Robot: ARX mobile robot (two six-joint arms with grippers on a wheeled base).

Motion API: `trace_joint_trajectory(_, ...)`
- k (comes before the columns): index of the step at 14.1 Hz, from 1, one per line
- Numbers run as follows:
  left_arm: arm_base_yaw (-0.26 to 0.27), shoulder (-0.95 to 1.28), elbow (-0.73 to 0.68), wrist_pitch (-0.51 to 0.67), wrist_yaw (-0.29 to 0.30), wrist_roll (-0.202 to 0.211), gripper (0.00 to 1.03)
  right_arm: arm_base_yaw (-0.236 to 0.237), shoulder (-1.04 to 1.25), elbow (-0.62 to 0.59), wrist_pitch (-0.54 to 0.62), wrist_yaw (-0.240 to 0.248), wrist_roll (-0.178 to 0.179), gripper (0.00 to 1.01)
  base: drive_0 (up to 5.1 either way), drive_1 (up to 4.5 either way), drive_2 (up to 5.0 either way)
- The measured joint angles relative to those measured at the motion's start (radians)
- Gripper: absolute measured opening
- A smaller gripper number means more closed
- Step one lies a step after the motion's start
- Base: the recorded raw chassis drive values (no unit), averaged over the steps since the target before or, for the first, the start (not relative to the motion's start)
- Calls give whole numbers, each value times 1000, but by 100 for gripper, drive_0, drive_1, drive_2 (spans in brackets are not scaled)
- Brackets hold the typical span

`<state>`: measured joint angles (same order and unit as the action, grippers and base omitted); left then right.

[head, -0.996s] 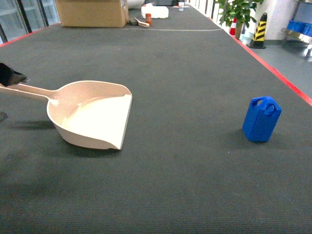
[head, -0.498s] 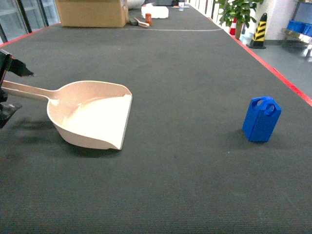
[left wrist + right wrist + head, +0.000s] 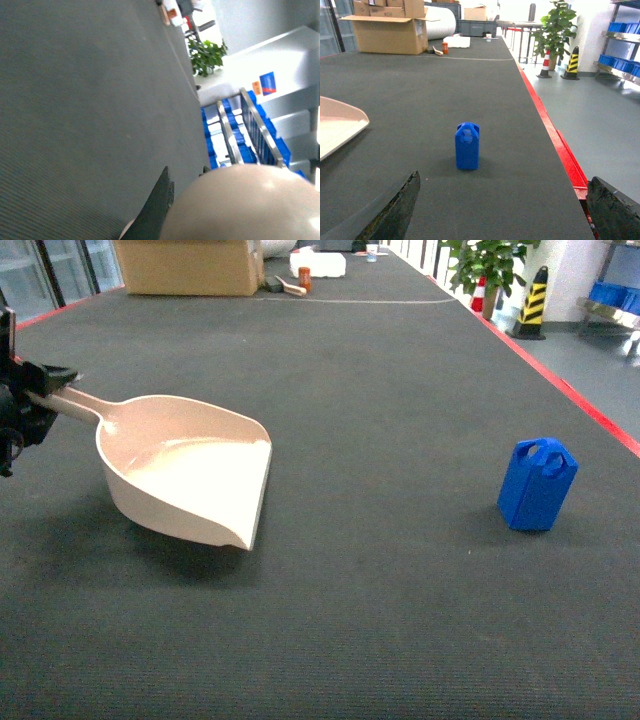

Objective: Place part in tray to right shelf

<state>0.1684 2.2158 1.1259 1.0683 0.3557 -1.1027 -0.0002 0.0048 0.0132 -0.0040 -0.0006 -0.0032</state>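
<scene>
Blue part (image 3: 467, 146) upright at frame centre on the dark mat (image 3: 420, 100). Right gripper (image 3: 502, 212) fingers spread wide at the lower corners. Beige dustpan (image 3: 337, 125) at left edge.

The light is bright and even. The dustpan (image 3: 190, 475) throws a soft shadow on the dark counter (image 3: 380, 370), lower left in the head view. Left wrist view: the pan is blurry, and the upper right glows white.
</scene>
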Motion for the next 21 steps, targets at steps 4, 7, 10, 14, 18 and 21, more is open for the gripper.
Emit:
trace_joint_trajectory(4, -119, -263, -262, 195, -50, -27, 13, 0, 0, 0, 0, 0, 0, 98, 0, 0, 0)
trace_joint_trajectory(7, -267, -325, -303, 212, -132, -80, 13, 0, 0, 0, 0, 0, 0, 98, 0, 0, 0)
trace_joint_trajectory(10, -354, -325, -334, 212, -178, -233, 13, 0, 0, 0, 0, 0, 0, 98, 0, 0, 0)
trace_joint_trajectory(14, -367, -332, -359, 212, -189, -278, 13, 0, 0, 0, 0, 0, 0, 98, 0, 0, 0)
trace_joint_trajectory(18, -367, -336, -359, 213, -189, -279, 13, 0, 1064, 240, 547, 0, -185, 98, 0, 0, 0)
trace_joint_trajectory(21, -367, -336, -359, 212, -190, -279, 13, 94, 1654, 584, 618, 89, -190, 98, 0, 0, 0)
